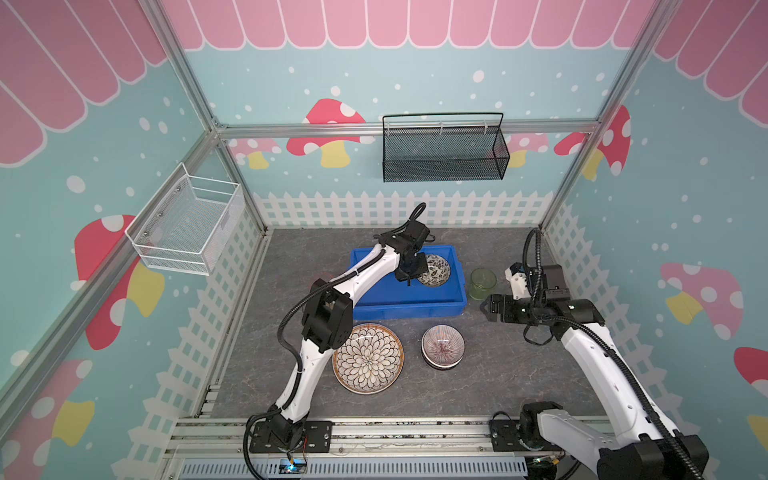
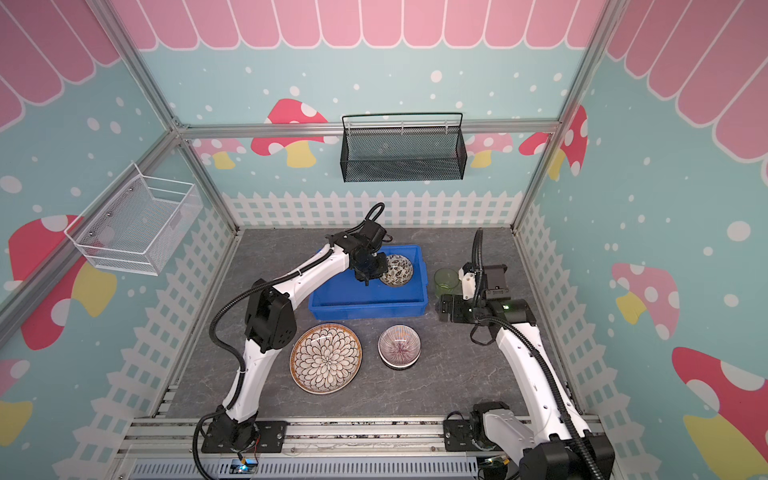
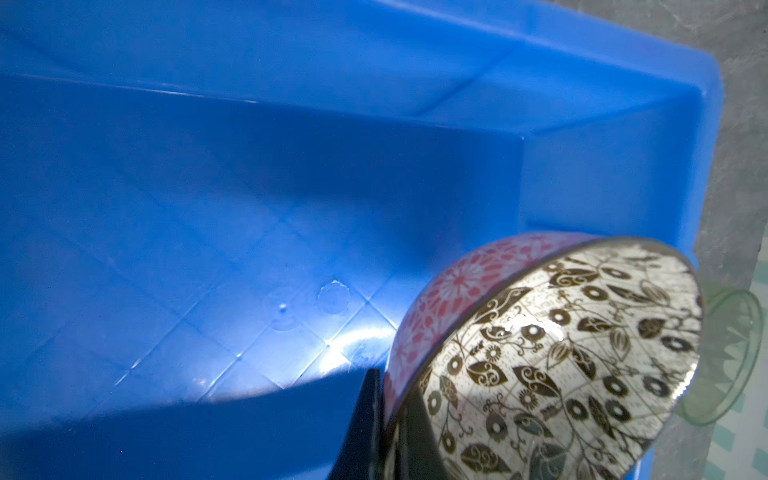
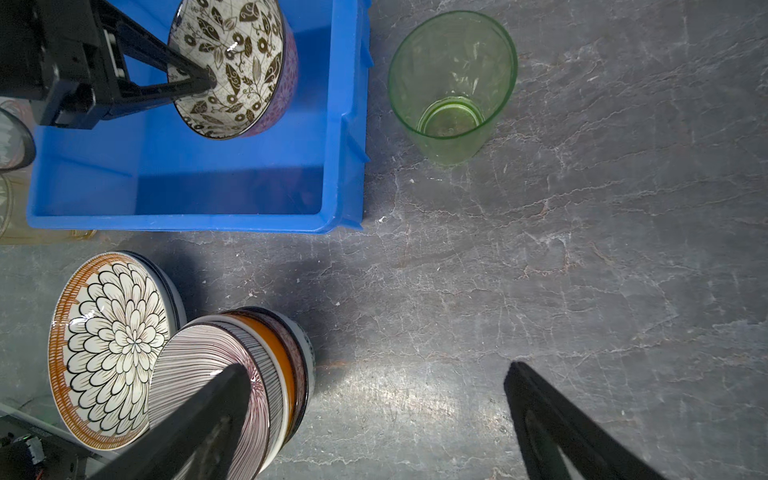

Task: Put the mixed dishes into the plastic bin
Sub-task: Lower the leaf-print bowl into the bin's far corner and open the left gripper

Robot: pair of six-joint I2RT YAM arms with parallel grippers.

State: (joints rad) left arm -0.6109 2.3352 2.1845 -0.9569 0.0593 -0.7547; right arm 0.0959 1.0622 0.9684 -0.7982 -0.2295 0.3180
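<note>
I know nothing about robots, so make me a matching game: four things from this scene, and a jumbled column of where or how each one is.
Things
1. leaf-patterned bowl
2. green cup
3. petal plate
4. right pincer

States
A. open, holding nothing
B. beside the stacked bowls
C. pinched by the left pincer over the blue bin
D. standing upright just outside the bin

Pairs: 1-C, 2-D, 3-B, 4-A
</note>
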